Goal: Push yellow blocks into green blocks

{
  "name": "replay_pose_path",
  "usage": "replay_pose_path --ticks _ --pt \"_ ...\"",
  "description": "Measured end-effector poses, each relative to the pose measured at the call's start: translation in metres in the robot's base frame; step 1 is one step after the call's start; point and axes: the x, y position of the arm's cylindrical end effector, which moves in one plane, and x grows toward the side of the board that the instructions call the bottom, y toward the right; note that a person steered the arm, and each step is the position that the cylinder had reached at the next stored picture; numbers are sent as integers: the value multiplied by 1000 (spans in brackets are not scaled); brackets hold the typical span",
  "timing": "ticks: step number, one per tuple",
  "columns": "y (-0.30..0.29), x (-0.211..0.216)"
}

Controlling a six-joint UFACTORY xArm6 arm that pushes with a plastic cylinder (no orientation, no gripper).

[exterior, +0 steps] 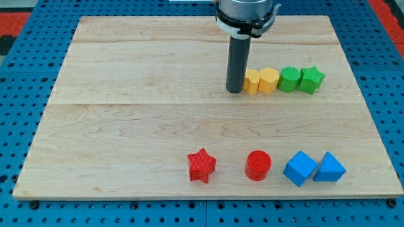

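Two yellow blocks stand in a row at the view's upper right: the left yellow block (252, 82) and the right yellow block (268, 80). Right of them, touching in line, are a green round block (289, 79) and a green star-like block (311, 79). My tip (235, 90) stands on the board right against the left side of the left yellow block. The rod hides part of that block's left edge.
Along the view's bottom lie a red star (201, 165), a red cylinder (258, 165), a blue cube (299, 168) and a blue angular block (329, 168). The wooden board (126, 113) rests on a blue perforated table.
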Motion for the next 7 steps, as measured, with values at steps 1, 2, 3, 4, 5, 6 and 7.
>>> replay_pose_path --ticks 1,2,3,4,5,6,7 --pt "-7 -7" --pt "-7 -6" --pt "0 -6" --pt "6 -6" --pt "9 -6" --pt "15 -6" --pt "18 -6"
